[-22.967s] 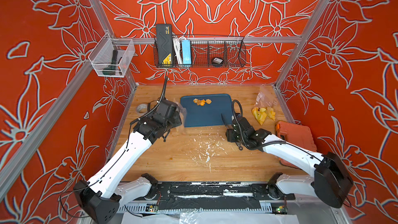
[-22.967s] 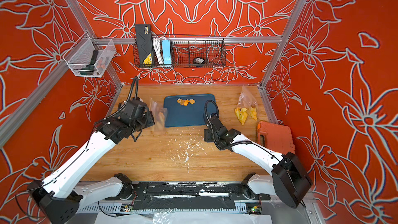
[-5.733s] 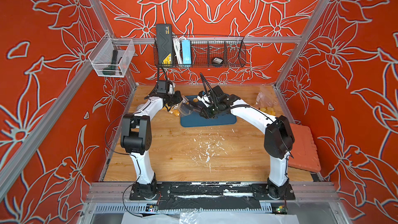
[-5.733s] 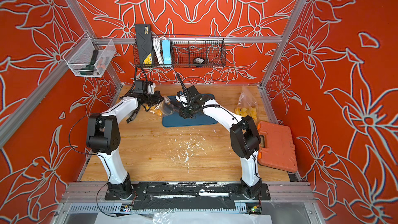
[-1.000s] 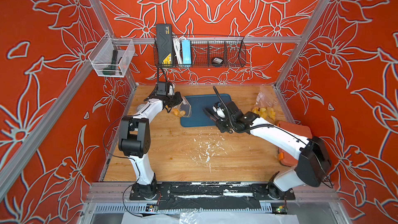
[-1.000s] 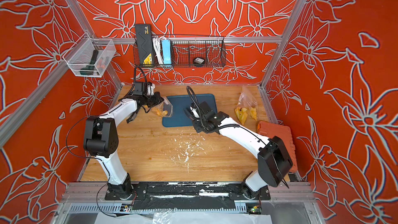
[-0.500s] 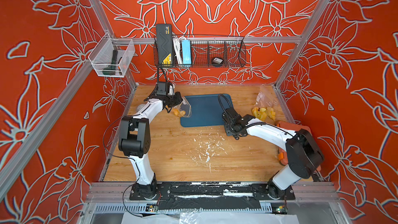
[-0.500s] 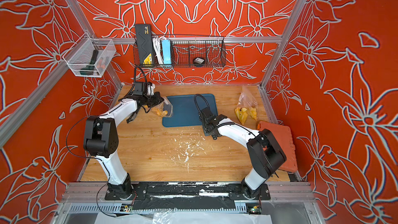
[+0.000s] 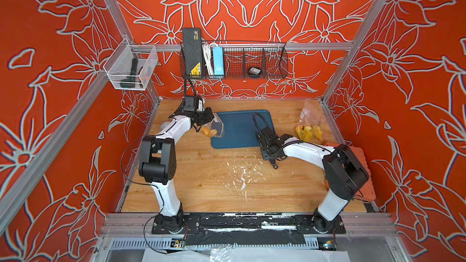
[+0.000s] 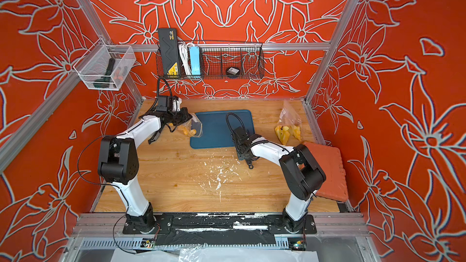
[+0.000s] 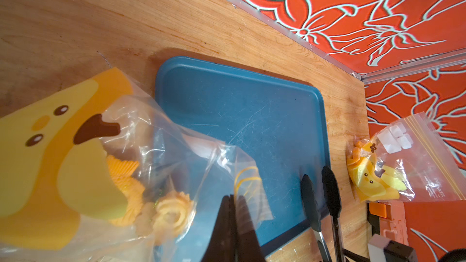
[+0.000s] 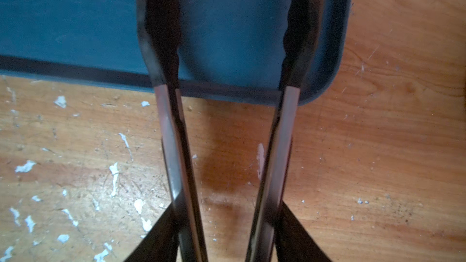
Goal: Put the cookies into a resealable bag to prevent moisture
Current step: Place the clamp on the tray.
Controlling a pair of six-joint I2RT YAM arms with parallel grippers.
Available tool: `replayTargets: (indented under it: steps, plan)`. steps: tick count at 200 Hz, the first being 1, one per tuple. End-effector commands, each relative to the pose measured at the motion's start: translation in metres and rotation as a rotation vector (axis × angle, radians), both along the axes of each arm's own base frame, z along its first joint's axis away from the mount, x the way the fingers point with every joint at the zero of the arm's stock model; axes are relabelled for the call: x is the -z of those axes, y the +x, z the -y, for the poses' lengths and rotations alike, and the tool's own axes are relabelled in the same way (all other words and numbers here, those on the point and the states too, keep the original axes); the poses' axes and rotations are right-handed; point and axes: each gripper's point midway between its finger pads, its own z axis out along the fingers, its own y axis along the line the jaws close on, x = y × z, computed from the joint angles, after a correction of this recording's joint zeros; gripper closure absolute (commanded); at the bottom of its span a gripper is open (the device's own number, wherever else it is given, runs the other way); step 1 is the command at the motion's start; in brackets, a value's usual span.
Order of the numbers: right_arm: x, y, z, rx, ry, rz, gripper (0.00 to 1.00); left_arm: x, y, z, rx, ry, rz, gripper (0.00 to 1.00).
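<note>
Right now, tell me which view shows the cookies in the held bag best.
The left wrist view: the cookies show close up through the clear bag. In both top views they are tiny orange specks. The right wrist view shows tongs, the blue tray and the table, but no cookies.

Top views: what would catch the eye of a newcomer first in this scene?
The red walls with white flower outlines dominate all around the wooden table. At its far middle lies a blue tray; at the tray's left edge the left end effector pinches a clear bag with cookies inside. At the tray's near right corner the right end effector holds black-tipped tongs.
</note>
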Motion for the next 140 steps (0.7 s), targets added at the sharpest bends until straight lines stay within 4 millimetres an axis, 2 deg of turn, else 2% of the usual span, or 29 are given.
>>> replayTargets:
  steps: [1, 72, 98, 140]
  plan:
    - [-0.004, 0.008, -0.007, 0.015, 0.034, 0.020, 0.41, -0.004, 0.003, 0.002, 0.015, 0.010, 0.012, 1.00]
    - [-0.008, 0.008, -0.006, 0.027, 0.049, 0.023, 0.33, -0.002, 0.002, -0.002, 0.000, 0.026, 0.001, 1.00]
    - [-0.034, 0.007, -0.004, 0.015, 0.087, 0.089, 0.29, -0.011, 0.001, -0.009, -0.025, 0.051, 0.018, 1.00]
    - [-0.078, -0.005, -0.002, -0.021, 0.195, 0.203, 0.27, -0.037, -0.013, -0.026, -0.073, 0.136, 0.058, 1.00]
